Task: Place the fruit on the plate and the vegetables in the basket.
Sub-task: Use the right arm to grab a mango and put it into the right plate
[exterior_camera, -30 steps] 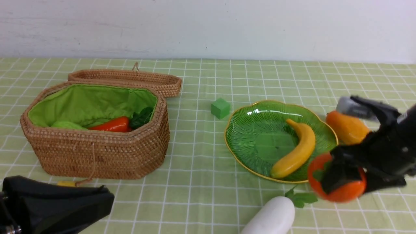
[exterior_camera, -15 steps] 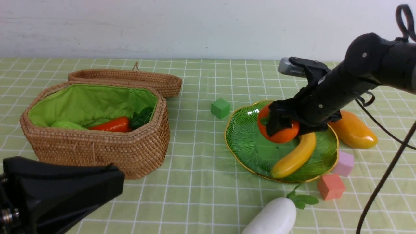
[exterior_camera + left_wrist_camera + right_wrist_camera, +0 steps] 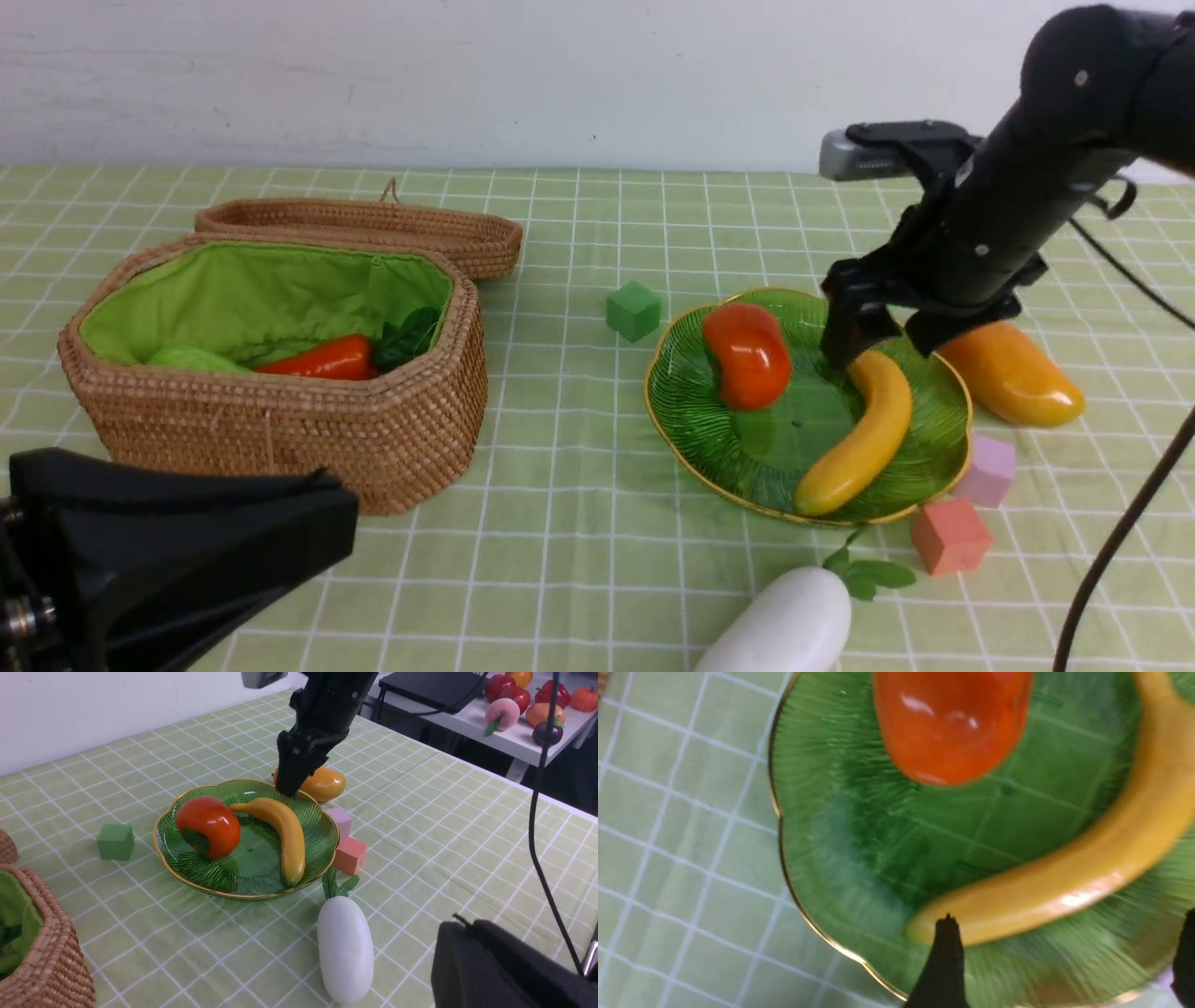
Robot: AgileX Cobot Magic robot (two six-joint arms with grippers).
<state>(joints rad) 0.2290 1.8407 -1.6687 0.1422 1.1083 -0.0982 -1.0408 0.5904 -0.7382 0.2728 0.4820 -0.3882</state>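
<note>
Plainly, the surface (image 3: 579, 560) is covered with a pale green cloth checked in white lines. It runs back to a bare white wall (image 3: 467, 75) along its far edge. The left wrist view shows the right edge, and beyond it a white side table (image 3: 514, 737) carrying more toy produce (image 3: 537, 704).

Toward the left edge stands the basket (image 3: 280, 439), open, its lid (image 3: 373, 233) lying behind it toward the far edge. Inside, on the green lining (image 3: 252, 289), lie the red-orange vegetable (image 3: 317, 359) and the light green gourd (image 3: 191, 359).

Right of the middle sits the plate (image 3: 686, 411), holding the persimmon (image 3: 747, 355) and the banana (image 3: 864, 434), which lie apart from each other. The mango (image 3: 1013, 373) lies on the cloth just beside the plate, toward the right edge. The radish (image 3: 780, 625) lies at the near edge, its leaves pointing at the plate. A green cube (image 3: 633, 310) sits between basket and plate. A pink cube (image 3: 990, 469) and a red cube (image 3: 950, 535) sit by the plate's near right side.

The right end effector (image 3: 878, 345) hangs over the far end of the banana with its jaws spread wide and nothing between them. The left end effector (image 3: 317, 523) sits at the near left corner, closed and empty. A black cable (image 3: 1111, 551) crosses the near right corner.
</note>
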